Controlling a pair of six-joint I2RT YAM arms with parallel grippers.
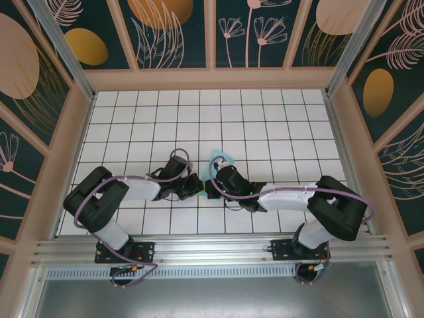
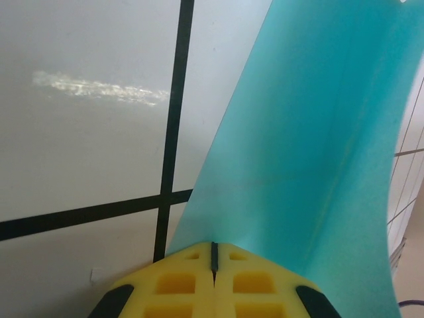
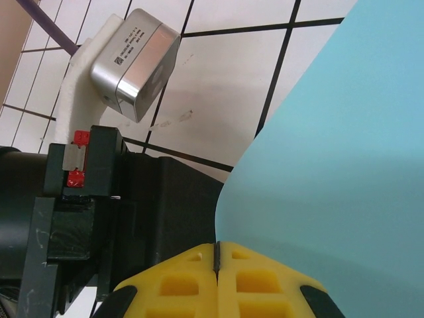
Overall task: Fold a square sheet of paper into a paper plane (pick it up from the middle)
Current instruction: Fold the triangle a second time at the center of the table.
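Top: both arms meet mid tabletop (image 1: 278,119), left pincer (image 1: 196,187) and right pincer (image 1: 213,188) almost tip to tip. The square sheet of paper (image 1: 221,159) pokes out just behind the right wrist, mostly hidden.

Left wrist: left pincer (image 2: 213,257) fully closed, yellow pads (image 2: 175,285) pinching the sheet's edge. The sheet (image 2: 311,165) curves up off the tiles.

Right wrist: right pincer (image 3: 216,257) fully closed, clamped on the sheet (image 3: 331,152), which bows upward. Left arm's silver camera (image 3: 136,63) is close beside it.

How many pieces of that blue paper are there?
1: a sheet in the middle of the table, with the left jaws and right jaws both shut on it. Much of it is covered from above, so another could hide beneath.
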